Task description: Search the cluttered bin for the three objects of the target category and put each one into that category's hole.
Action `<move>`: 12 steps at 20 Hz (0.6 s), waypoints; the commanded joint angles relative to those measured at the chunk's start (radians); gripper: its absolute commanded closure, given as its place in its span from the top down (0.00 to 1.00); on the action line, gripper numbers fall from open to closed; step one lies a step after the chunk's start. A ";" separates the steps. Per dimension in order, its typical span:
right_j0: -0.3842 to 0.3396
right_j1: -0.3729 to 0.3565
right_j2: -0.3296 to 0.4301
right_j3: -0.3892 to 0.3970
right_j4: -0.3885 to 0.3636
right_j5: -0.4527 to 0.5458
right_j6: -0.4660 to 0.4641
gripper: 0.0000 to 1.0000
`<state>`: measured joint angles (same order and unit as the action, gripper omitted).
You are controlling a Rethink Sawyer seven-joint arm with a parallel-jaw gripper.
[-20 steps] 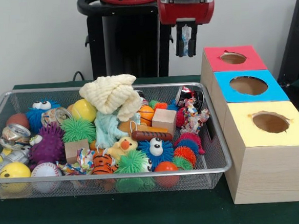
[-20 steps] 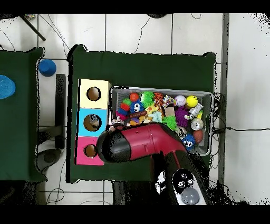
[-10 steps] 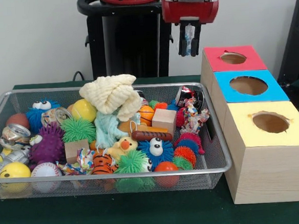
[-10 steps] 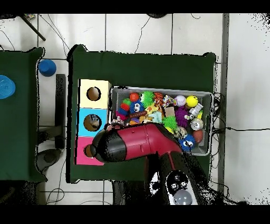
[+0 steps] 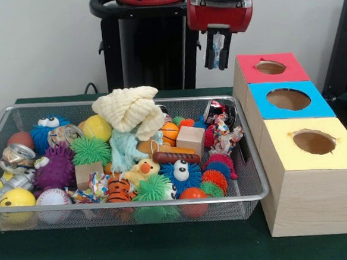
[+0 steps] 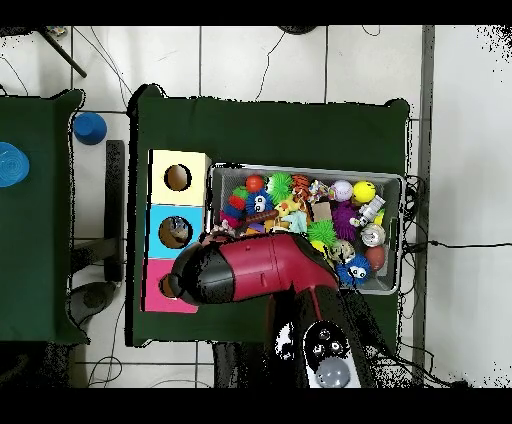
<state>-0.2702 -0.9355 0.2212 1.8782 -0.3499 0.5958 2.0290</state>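
My gripper (image 5: 218, 64) hangs high behind the bin's far right corner, just left of the red-faced box (image 5: 270, 67). It is shut on a small see-through bluish plastic bag (image 5: 216, 46) that shows between the fingers. The silver wire-mesh bin (image 5: 253, 184) is full of toys; no other such bag shows in it. The blue-faced box's hole (image 5: 288, 99) lies to the right of and below the gripper. In the overhead view my red arm (image 6: 250, 272) covers the gripper and part of the red box; the blue box's hole (image 6: 175, 232) shows beside it.
The yellow-faced box (image 5: 313, 142) stands nearest the camera, in a row with the blue and red boxes. The bin holds a cream cloth (image 5: 129, 109), spiky balls, dented cans (image 5: 16, 156), a rope toy (image 5: 221, 135) and wooden blocks. My black pedestal (image 5: 147, 48) stands behind.
My gripper has stayed where it was, with the bag in it. In the overhead view the arm's end is still over the red box.
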 commanded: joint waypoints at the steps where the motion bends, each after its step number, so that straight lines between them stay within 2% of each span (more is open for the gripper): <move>1: 0.041 0.064 -0.059 -0.059 0.046 -0.070 0.230 0.00; 12: 0.095 0.093 -0.113 -0.073 0.096 -0.102 0.226 0.00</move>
<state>-0.1830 -0.8856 0.1443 1.8711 -0.3042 0.5519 2.0325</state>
